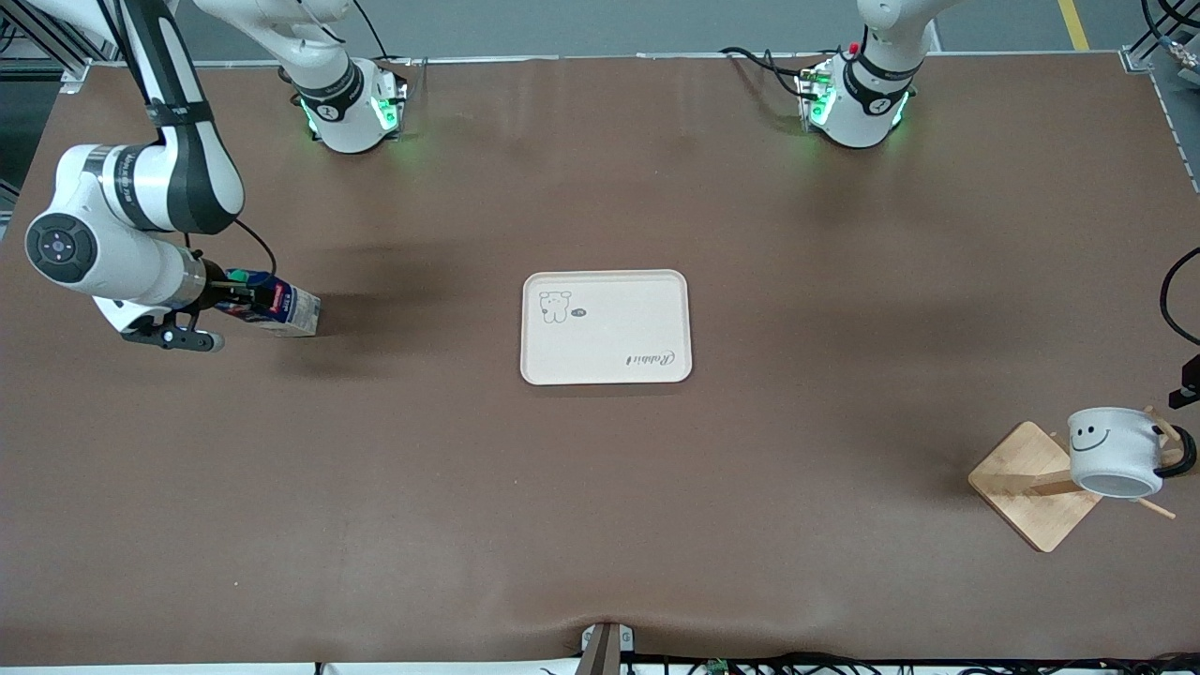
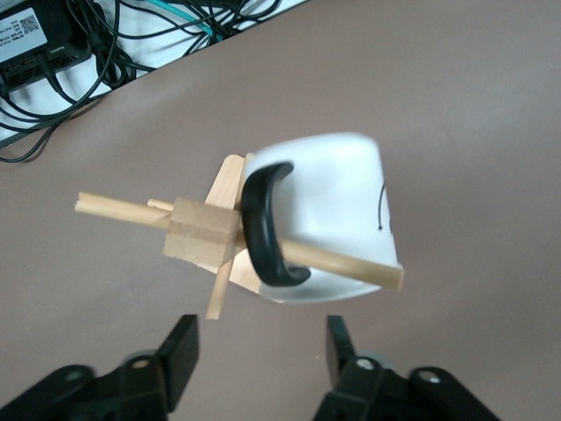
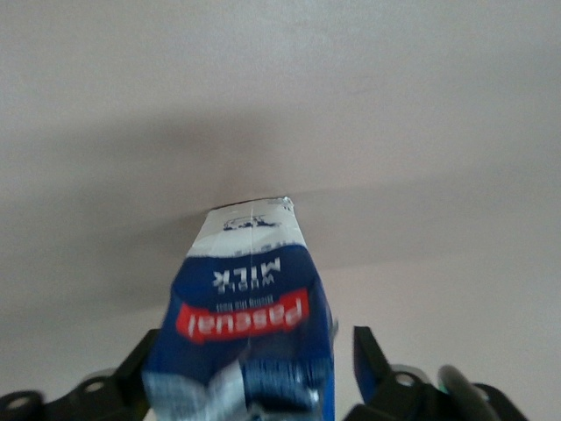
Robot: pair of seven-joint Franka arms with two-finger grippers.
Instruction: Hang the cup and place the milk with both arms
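Observation:
The milk [image 1: 281, 309], a dark-blue carton with a green cap and a red label, is on its side above the brown table at the right arm's end. My right gripper [image 1: 234, 298] straddles its cap end. In the right wrist view the milk [image 3: 250, 316] sits between the fingers of my right gripper [image 3: 259, 351], with a gap at one finger [image 3: 368, 351]. The white cup [image 1: 1114, 450] with the smiley hangs on the wooden rack [image 1: 1031, 487] at the left arm's end. In the left wrist view its black handle [image 2: 263, 228] is looped over a peg [image 2: 351, 263]. My left gripper [image 2: 260, 340] is open and empty.
A white tray [image 1: 609, 328] with a small bear drawing lies at the table's middle. Cables and a black box [image 2: 39, 39] lie off the table's edge near the rack. A black cable [image 1: 1172, 291] hangs at the left arm's end.

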